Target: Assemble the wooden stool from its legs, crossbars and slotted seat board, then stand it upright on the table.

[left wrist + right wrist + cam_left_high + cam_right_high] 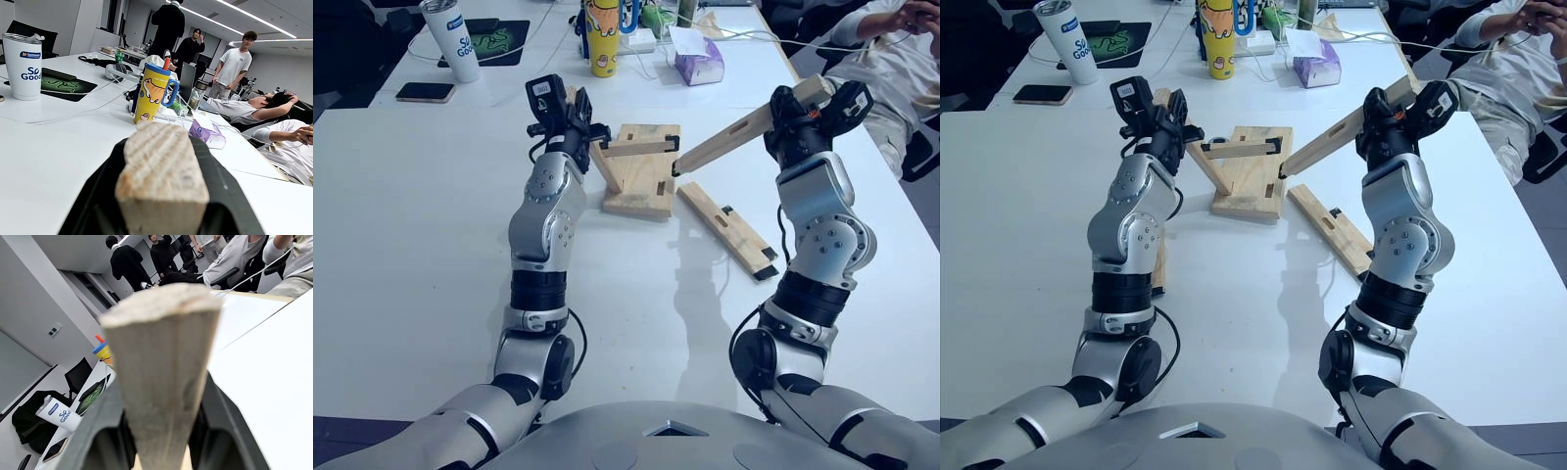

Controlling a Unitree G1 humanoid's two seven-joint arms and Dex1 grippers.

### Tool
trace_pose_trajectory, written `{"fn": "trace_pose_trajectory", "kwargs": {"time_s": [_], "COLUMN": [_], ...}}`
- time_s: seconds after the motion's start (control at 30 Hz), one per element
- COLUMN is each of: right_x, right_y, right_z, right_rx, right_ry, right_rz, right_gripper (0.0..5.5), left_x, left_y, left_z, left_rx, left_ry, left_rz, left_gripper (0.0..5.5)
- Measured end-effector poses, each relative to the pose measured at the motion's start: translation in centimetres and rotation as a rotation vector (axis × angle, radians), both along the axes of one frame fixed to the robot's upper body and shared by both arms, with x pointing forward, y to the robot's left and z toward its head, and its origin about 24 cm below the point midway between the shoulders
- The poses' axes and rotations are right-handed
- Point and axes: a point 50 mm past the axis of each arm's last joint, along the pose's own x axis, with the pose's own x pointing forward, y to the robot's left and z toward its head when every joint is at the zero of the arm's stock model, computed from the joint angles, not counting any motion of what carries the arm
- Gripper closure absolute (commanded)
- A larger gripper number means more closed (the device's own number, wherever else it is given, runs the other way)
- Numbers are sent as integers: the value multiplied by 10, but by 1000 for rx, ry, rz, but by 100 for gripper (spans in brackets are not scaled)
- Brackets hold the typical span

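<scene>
We see the L end effector (574, 124) clenched on the first leg (605, 168), gripping near that leg's upper end. From there the leg slants down to the seat board (631, 199), which lies flat on the white tabletop (421, 225) about mid-scene. A crossbar (638, 148) sticks out sideways from the first leg, over the board, toward the robot's R. In the L wrist view we look at the leg's cut end w/ a black finger (93, 208) tight against each side.

The R end effector (800, 111) is closed round the long leg (724, 141), holding it near its far, raised end. This leg is off the tabletop and tilts down toward the board. Its low tip sits just by the crossbar's free end and the board's R edge; we can't tell if it touches either. In the R wrist view the same leg runs up between two dark fingers (222, 431), snug on both sides.

A loose leg (729, 228) w/ dark notches lies flat at an angle, just R of the board, between it and the R arm.

Farther back on the tabletop are a white tumbler (450, 39), a yellow cup (602, 41), a purple tissue box (698, 65), a phone (426, 92) and a dark mat (494, 41).
</scene>
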Motion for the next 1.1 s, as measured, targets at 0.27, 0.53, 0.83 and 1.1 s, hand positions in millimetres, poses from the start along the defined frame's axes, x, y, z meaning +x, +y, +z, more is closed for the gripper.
{"fn": "trace_pose_trajectory", "kwargs": {"time_s": [0.27,0.53,0.83,1.1], "right_x": [-2,-1,-2,-2], "right_y": [10,8,14,24], "right_z": [-16,-18,-20,-23], "right_rx": [8,-48,-133,-199], "right_ry": [61,76,67,59], "right_rz": [34,9,-7,-32], "right_gripper": [448,448,448,448], "left_x": [1,1,0,-1], "left_y": [-1,-2,-5,-10], "left_z": [0,0,2,3], "left_rx": [0,-2,20,32], "left_ry": [0,0,-7,-5], "left_rz": [-3,-3,-13,-32], "left_gripper": [447,447,447,447]}}
